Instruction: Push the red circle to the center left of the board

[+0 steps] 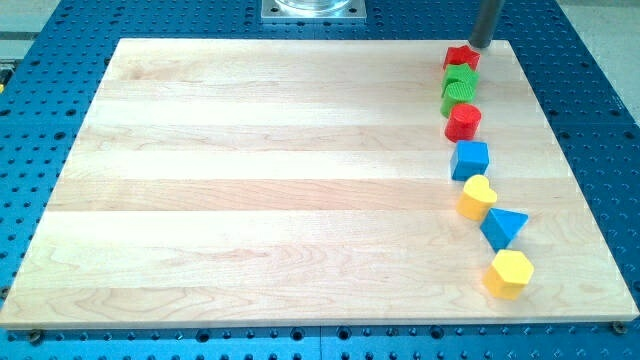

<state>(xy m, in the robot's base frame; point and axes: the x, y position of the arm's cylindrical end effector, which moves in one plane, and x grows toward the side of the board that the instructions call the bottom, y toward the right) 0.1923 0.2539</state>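
Pale wooden board (300,180) on a blue perforated table (50,20), with a metal mount (313,9) at 12 o'clock; eight blocks run in a ragged column down the view's right side. From the top: red star (461,57), two green blocks (461,78) (459,95), red circle (463,122), blue cube (471,159), yellow heart (477,196), blue triangle (502,227), yellow hexagon (510,273).

The red circle touches the lower green block and sits just above the blue cube; it looks small, rigid and light, likely to slide readily and to roll off an off-centre push; contact belongs on its 3 o'clock face, driving toward 9 o'clock.

The rod stands upright; my tip (481,45) has nothing to open or close; it rests at 1 o'clock of the red star, near it, well short of the circle.
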